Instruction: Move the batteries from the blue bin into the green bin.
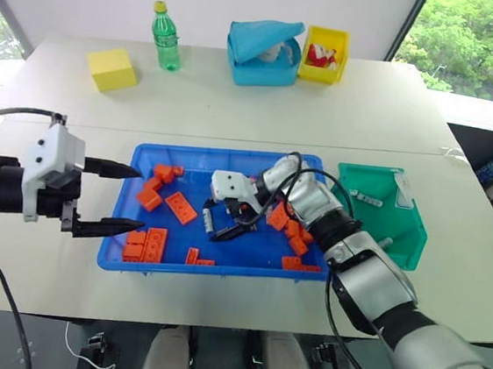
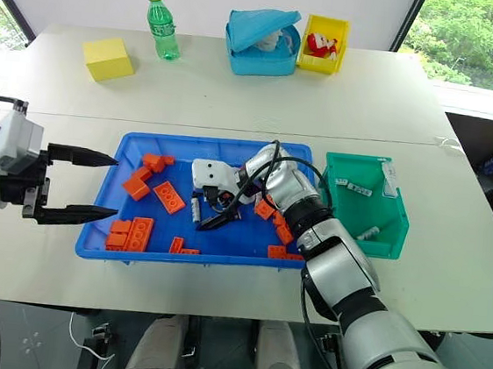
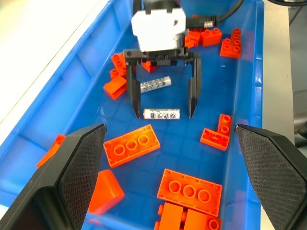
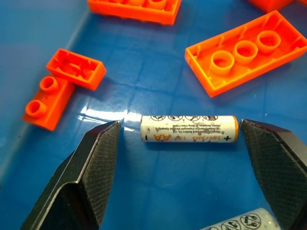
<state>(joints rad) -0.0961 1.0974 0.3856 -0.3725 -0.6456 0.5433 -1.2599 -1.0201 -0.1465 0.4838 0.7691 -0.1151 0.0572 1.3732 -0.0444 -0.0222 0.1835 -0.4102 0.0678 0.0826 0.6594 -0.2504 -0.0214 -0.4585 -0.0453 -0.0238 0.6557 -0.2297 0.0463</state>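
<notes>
Orange bricks (image 1: 180, 207) in the tray; a yellow block (image 1: 111, 69), green bottle (image 1: 166, 38), lidded light-blue box (image 1: 262, 54) and yellow bin (image 1: 324, 55) behind.

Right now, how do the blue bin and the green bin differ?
The blue bin is wide and shallow; the green bin is smaller and deeper, with sloped sides. The blue bin holds orange bricks and two batteries; the green bin holds batteries and no bricks. Both are plastic and sit on the same table.
</notes>
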